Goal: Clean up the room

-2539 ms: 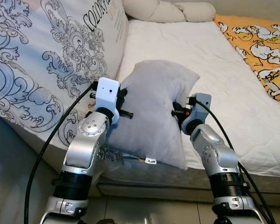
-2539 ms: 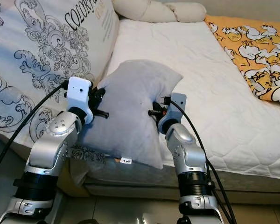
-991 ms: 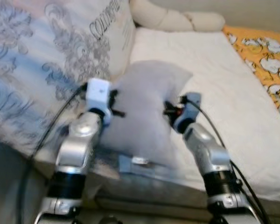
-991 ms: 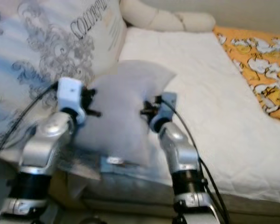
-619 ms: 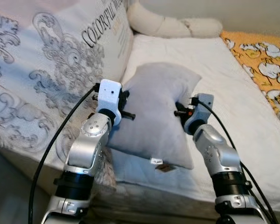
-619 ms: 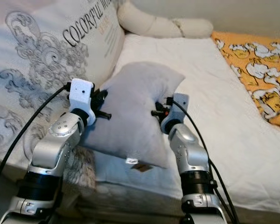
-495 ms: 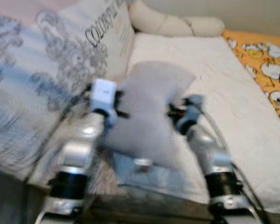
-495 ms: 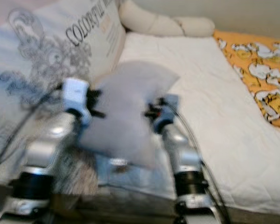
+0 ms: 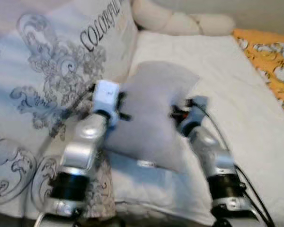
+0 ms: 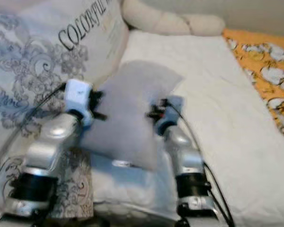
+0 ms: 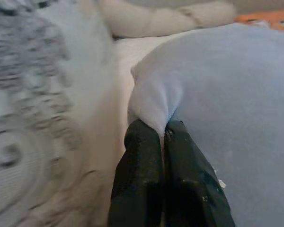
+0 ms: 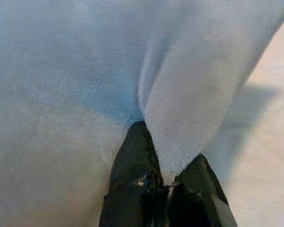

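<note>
Both grippers, left gripper [image 11: 163, 137] and right gripper [image 12: 163, 177], pinched the grey pillow [image 9: 151, 113] between them; carrying it well meant keeping both pinches level.

A home bedroom: a bed with a white quilted mattress cover [image 9: 236, 80], patterned duvet [image 9: 42, 90], and cream bolster pillow [image 9: 180, 21].

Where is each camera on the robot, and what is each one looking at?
Head eyes: both look forward and down at the grey pillow over the bed, with both silver arms showing.
Left wrist: looks along the left gripper, pinching a pillow fold.
Right wrist: looks along the right gripper, pinching another fold.
Shared: every view shows the same grey pillow.
</note>
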Controlling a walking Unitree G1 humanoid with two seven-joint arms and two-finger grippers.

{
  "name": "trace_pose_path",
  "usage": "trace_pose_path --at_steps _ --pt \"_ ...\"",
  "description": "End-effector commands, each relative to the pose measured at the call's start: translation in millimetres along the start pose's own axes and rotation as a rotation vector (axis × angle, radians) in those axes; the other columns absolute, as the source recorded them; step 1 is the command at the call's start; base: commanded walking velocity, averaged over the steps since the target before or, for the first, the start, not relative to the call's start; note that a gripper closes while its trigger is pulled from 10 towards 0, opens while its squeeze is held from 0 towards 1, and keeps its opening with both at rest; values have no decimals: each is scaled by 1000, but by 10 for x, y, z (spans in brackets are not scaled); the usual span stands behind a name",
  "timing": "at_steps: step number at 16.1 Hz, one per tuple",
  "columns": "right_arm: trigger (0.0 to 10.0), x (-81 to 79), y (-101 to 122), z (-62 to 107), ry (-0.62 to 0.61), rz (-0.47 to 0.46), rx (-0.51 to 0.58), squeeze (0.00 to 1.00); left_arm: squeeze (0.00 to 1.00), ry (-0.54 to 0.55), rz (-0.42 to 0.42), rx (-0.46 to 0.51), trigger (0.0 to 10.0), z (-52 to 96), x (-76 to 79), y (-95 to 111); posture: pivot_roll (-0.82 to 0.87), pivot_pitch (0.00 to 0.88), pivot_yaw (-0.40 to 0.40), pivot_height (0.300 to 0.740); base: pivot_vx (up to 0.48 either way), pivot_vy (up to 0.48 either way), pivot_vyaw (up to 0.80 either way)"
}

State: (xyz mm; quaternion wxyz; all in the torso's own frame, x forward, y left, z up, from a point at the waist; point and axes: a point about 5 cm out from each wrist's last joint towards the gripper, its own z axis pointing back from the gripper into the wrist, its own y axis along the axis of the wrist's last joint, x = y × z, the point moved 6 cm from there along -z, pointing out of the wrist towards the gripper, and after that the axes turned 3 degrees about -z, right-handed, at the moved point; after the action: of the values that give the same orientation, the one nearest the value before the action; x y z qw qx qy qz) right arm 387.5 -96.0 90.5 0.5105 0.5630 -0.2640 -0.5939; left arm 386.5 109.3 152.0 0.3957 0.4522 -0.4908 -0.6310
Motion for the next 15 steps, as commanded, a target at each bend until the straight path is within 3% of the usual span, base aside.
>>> trace_pose_path --at_steps 1,4,8,11,15 --pt "10000 226 115 35 -71 -3 42 1000 0 -51 -22 46 10000 -46 139 135 48 0 5 740 0 0 0" --pt "10000 446 104 69 -163 67 41 1000 0 -102 -71 22 10000 -154 214 89 38 0 15 740 0 0 0" --pt "10000 599 94 136 -184 93 46 1000 0 -97 -196 -35 10000 -318 244 -104 23 0 23 740 0 0 0" --pt "10000 606 107 150 -167 70 54 1000 0 -86 -224 -49 10000 -386 238 -149 21 0 23 740 0 0 0" --pt "10000 454 109 148 -71 115 54 1000 0 22 -250 -61 10000 -522 68 -181 16 0 21 740 0 0 0"
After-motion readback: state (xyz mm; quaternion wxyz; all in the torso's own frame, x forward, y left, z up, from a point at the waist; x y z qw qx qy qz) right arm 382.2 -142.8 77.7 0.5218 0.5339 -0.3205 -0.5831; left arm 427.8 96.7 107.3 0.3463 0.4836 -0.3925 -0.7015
